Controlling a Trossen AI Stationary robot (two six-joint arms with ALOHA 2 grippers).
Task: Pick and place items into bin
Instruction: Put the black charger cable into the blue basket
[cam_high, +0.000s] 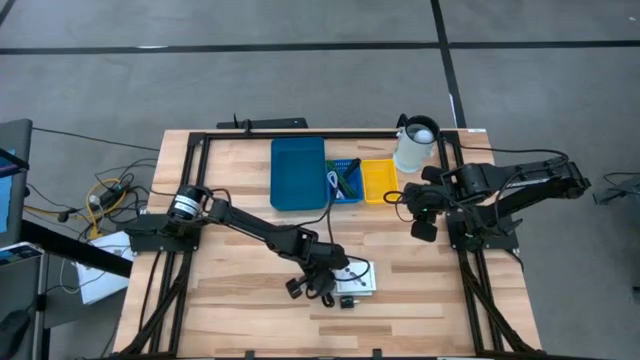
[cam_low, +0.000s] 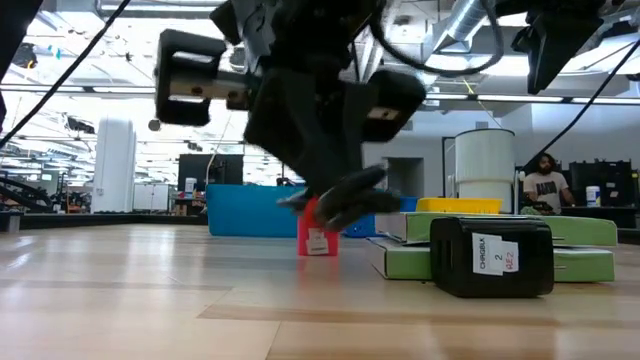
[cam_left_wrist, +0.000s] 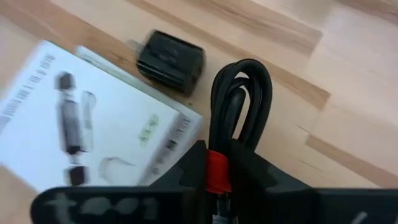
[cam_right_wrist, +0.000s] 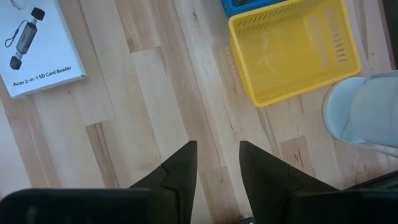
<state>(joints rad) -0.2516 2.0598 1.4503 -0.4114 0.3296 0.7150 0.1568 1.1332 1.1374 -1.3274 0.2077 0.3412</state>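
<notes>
My left gripper is low over the table's near middle, shut on a coiled black cable bound by a red band. In the low view a red piece with a white label shows below the fingers. Beside the gripper a white printed card box lies flat, with a small black block at its near edge; the block stands on the table. My right gripper is open above bare wood near the yellow basket, touching nothing. My left gripper pinches the black cable bundle at its red band, between the two fingers, coming from above and slanting down. The cable's looped end sticks out past the fingertips. Whether the bundle's lower end touches the table, I cannot tell.
A large blue bin sits at the far middle. Beside it are a small blue basket with sticks in it and the yellow basket. A white jug stands to their right. A person is in the room behind.
</notes>
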